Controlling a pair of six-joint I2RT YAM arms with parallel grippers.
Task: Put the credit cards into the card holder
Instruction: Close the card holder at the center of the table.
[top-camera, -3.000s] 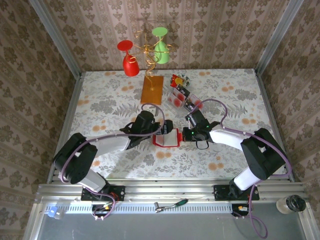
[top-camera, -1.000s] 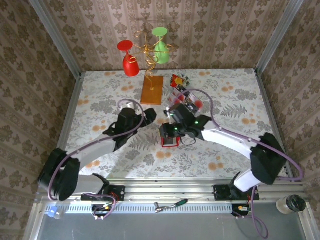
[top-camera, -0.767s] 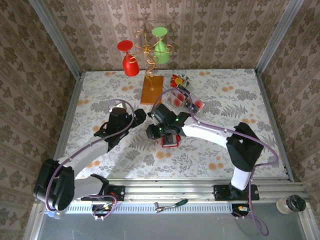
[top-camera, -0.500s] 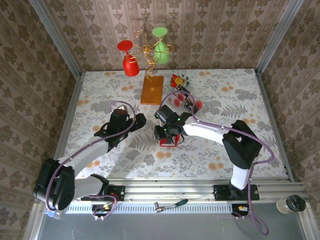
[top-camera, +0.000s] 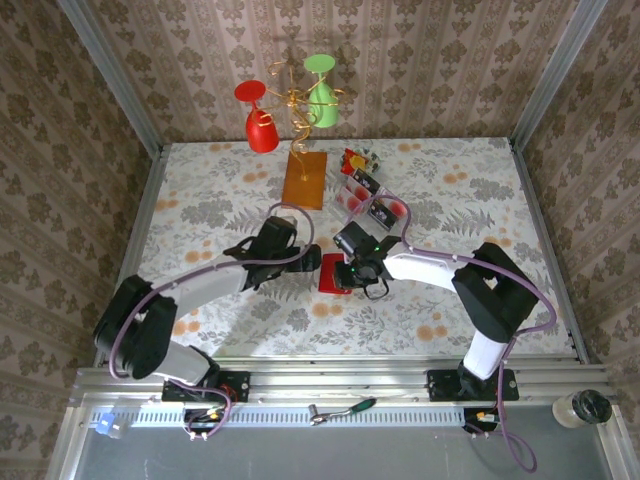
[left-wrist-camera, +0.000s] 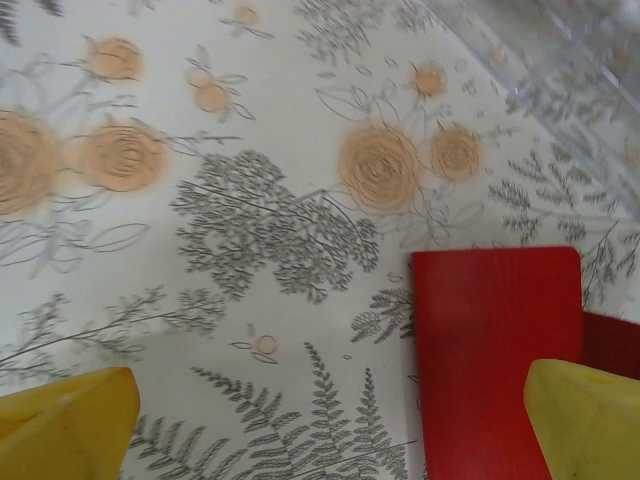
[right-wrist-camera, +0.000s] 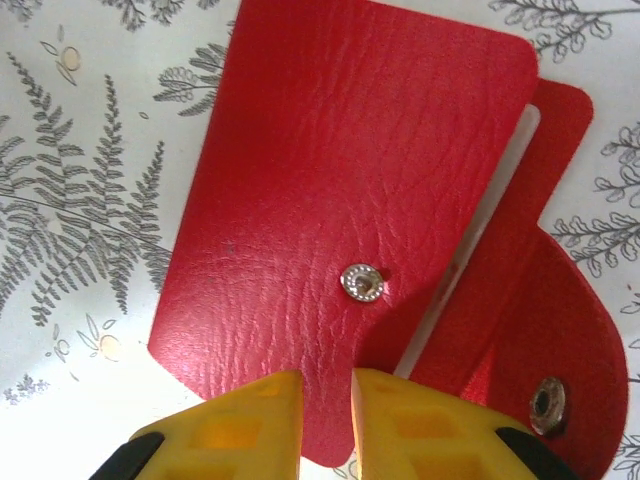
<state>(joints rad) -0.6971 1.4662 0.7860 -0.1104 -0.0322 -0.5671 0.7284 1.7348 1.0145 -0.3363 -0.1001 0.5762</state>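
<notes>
The table (top-camera: 200, 200) wears a pale cloth printed with grey ferns and orange blooms. Seen from above, the red card holder (top-camera: 328, 281) lies flat just toward 6 o'clock of centre, flap open (its snap stud shows in the right wrist view). The credit cards (top-camera: 385, 209) cluster at 1 o'clock. Behind them lies a crinkled wrapper (top-camera: 353, 160). A wooden slab (top-camera: 305, 180) rests at 11 o'clock.

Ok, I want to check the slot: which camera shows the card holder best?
Right wrist: the card holder lies close up, with its snap stud, open flap and a pale edge at the slot. Left wrist catches part of it; from the top camera it's a small red patch partly under the right gripper.
</notes>
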